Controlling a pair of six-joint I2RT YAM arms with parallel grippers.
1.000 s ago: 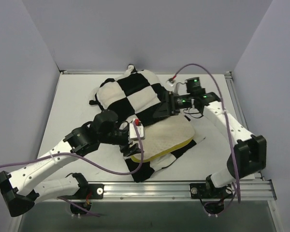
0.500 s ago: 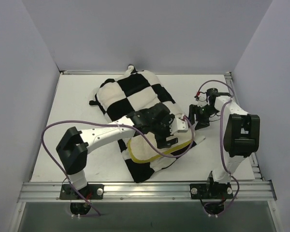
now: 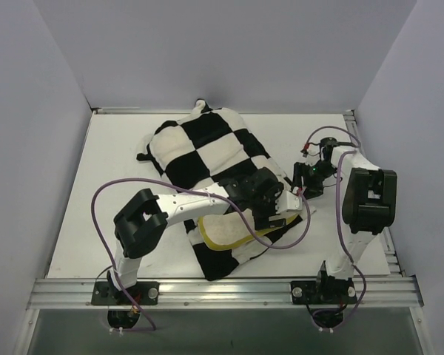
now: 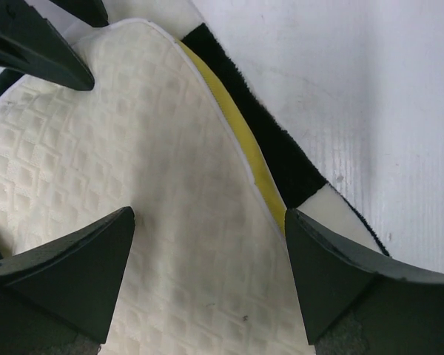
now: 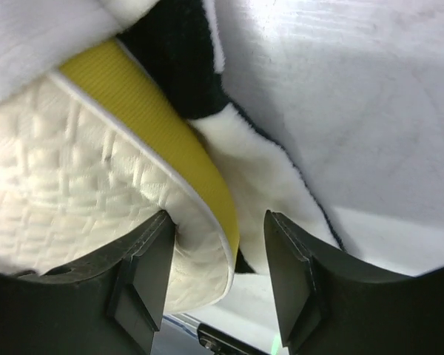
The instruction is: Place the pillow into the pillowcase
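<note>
Your left claw [image 3: 275,214] hangs over the bare end of the pillow with its jaws spread wide and nothing between them. In the wrist view both dark fingers [image 4: 66,270] stand clear above the quilted face. Your right claw [image 3: 300,186] sits at the right-hand tip of that same end, jaws about half apart and straddling the pillow's rim. One finger [image 5: 144,274] is in front of the cream face and the other is over the white fleece beside it. You cannot tell from these views whether it actually pinches the rim. Below them, the white table [image 3: 96,192] carries the pillowcase [image 3: 203,144]. Its long axis runs from the far side toward you, leaning a little to the right as it comes near. Its far part is plump and its near part lies flat as a flap. The pillow [image 3: 226,231] lies on that flap, its uncovered cream strip stretching left to right and rising slightly toward the right arm. How far the rest reaches under the checkered cloth is hidden. Its yellow edge band [image 4: 260,181] curves along the side facing you and around the right-hand tip.
</note>
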